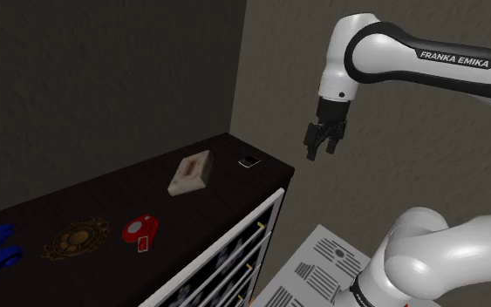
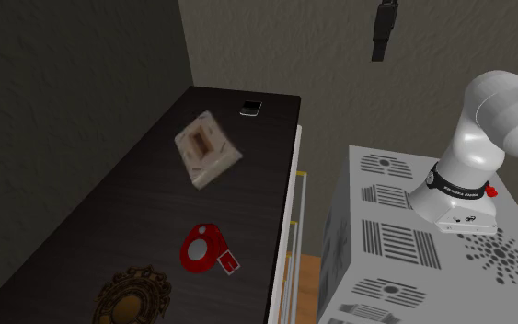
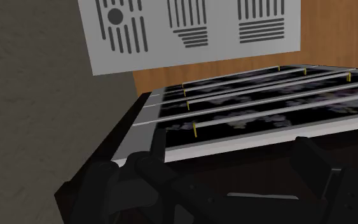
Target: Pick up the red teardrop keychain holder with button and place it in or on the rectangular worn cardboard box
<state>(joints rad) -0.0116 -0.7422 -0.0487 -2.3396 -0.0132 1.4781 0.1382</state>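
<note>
Jaws of the gripper (image 1: 320, 152) stand apart, empty. Left on the dark cabinet top (image 1: 78, 196) lies the red teardrop keychain holder (image 1: 139, 230), probably light, stiff and thin: pinch its edges from above. Right of it, farther, sits the cardboard box (image 1: 191, 172).

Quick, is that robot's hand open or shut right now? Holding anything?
Hand: open, holding nothing.
</note>
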